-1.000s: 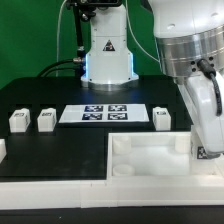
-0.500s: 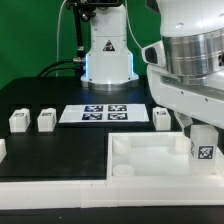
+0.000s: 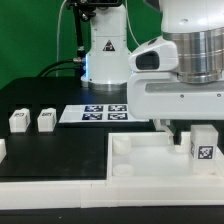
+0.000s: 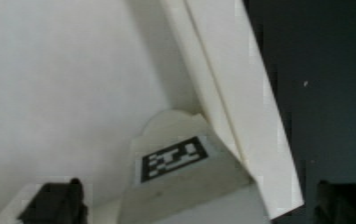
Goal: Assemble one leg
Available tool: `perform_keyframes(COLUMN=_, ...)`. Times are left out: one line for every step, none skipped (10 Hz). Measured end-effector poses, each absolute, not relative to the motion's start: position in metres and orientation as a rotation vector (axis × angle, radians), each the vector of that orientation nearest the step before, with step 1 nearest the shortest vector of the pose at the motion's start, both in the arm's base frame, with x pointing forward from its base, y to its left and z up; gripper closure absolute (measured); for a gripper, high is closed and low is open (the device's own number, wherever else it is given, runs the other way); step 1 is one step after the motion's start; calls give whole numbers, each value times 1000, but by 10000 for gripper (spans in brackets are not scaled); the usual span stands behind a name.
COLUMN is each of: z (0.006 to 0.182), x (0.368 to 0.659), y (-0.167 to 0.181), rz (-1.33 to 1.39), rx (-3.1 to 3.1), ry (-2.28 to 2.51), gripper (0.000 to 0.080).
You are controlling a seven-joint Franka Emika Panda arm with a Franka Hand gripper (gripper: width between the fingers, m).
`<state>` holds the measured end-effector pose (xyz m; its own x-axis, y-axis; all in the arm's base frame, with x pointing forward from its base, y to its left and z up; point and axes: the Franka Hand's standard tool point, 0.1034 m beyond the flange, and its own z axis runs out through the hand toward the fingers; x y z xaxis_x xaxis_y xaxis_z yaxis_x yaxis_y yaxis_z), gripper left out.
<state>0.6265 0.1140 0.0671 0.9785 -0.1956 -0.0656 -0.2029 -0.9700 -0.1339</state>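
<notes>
A leg (image 3: pixel 203 146), a small white post with a tag on its face, stands upright at the large white panel's (image 3: pixel 150 160) corner on the exterior view's right. It also shows in the wrist view (image 4: pixel 175 158), seated against the panel's rim (image 4: pixel 228 90). My gripper (image 3: pixel 185 132) hangs just above and beside the leg. It is open and empty, and in the wrist view (image 4: pixel 198 205) its dark fingertips (image 4: pixel 54 200) stand wide apart, short of the leg. Two more legs (image 3: pixel 18 120) (image 3: pixel 45 120) stand on the exterior view's left.
The marker board (image 3: pixel 97 113) lies behind the panel at the middle. Another white part (image 3: pixel 2 150) shows at the exterior view's left edge. The robot's base (image 3: pixel 105 50) stands at the back. My arm hides the area right of the marker board.
My hand has turned over the panel's right corner and now hangs broadside. The tagged leg stands free at that corner. The arm now hides the leg that stood right of the marker board.
</notes>
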Motion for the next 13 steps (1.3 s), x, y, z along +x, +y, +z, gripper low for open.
perform_keyframes(z=66, x=630, y=109, rz=23, rx=-2999, ry=92, gripper=150)
perform_keyframes(z=65, x=631, y=105, rz=-10, rx=-3001, ry=29, gripper=150)
perform_keyframes(z=64, x=630, y=106, rz=3, rx=-2999, ry=115, gripper=150)
perform_keyframes(z=64, x=630, y=106, rz=2, rx=-3000, ry=109, gripper=263)
perform_keyframes(z=63, x=629, y=106, rz=8, rx=-2993, ry=183, gripper=263)
perform_keyframes(z=63, x=629, y=107, rz=21, rx=-2975, ry=355, gripper=445)
perform_keyframes(z=63, x=629, y=107, rz=28, rx=-2963, ry=447, gripper=508)
perform_keyframes(z=63, x=629, y=108, rz=43, rx=-2926, ry=631, gripper=508)
perform_keyframes(z=62, x=630, y=108, rz=57, rx=-2890, ry=789, gripper=508)
perform_keyframes(z=62, x=631, y=108, rz=91, rx=-2850, ry=936, gripper=508)
perform_keyframes(z=62, x=631, y=108, rz=152, rx=-2764, ry=1178, gripper=508)
perform_keyframes(z=62, x=631, y=109, rz=218, rx=-2650, ry=1406, gripper=508)
perform_keyframes(z=63, x=631, y=109, rz=269, rx=-2513, ry=1647, gripper=508)
